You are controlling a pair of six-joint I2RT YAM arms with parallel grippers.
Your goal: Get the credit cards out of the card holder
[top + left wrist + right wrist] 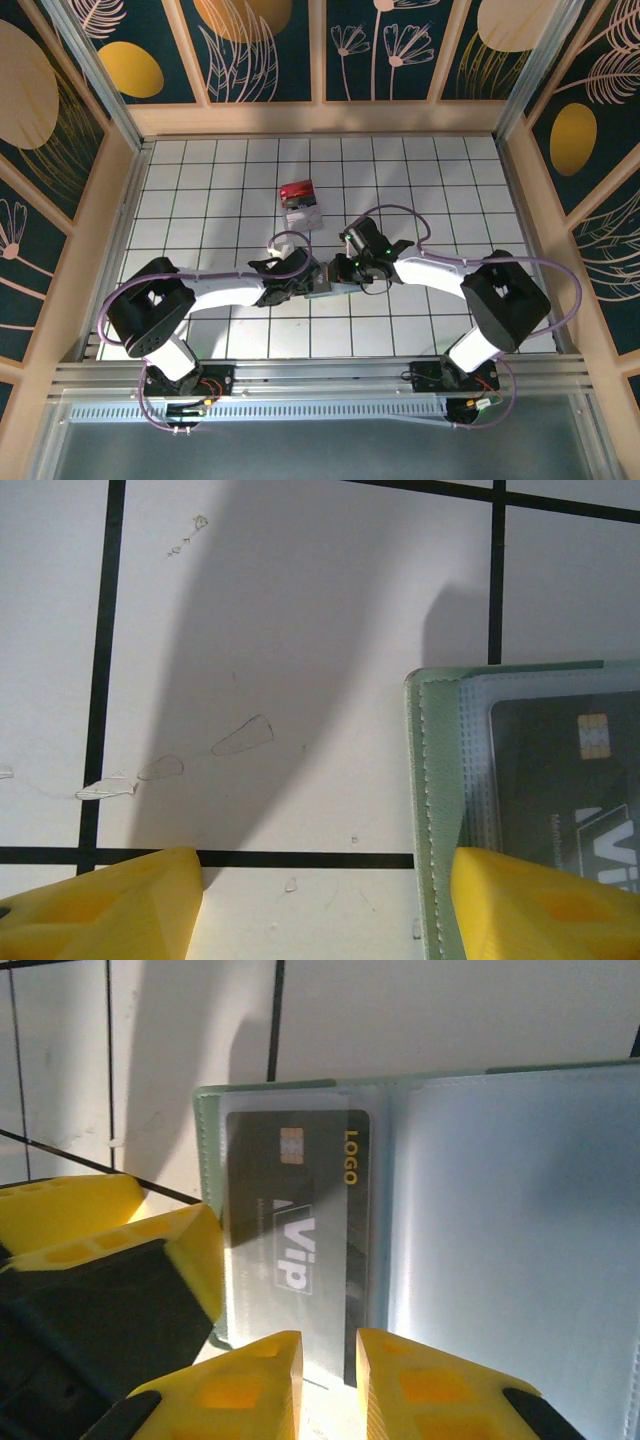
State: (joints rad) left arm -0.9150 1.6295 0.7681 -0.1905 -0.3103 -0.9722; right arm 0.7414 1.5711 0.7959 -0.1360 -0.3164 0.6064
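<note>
While open, card holder (500,1220) pale green; dark card (295,1220) seemingly sleeved.

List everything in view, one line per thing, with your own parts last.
card holder: one, pale green with clear sleeves, lying open on the table where the two grippers meet
credit card in the holder: one, black with a gold chip, inside a clear sleeve of the holder
other cards: a few, flat and overlapping, red, black and whitish, on the table beyond the grippers
table: one, white tiles with black grid lines
walls: wood frames with dark teal flower panels, around the table
left gripper: one, yellow fingers, open, one finger over the holder's edge
right gripper: one, yellow fingers close together at the card's near edge; grip unclear
</note>
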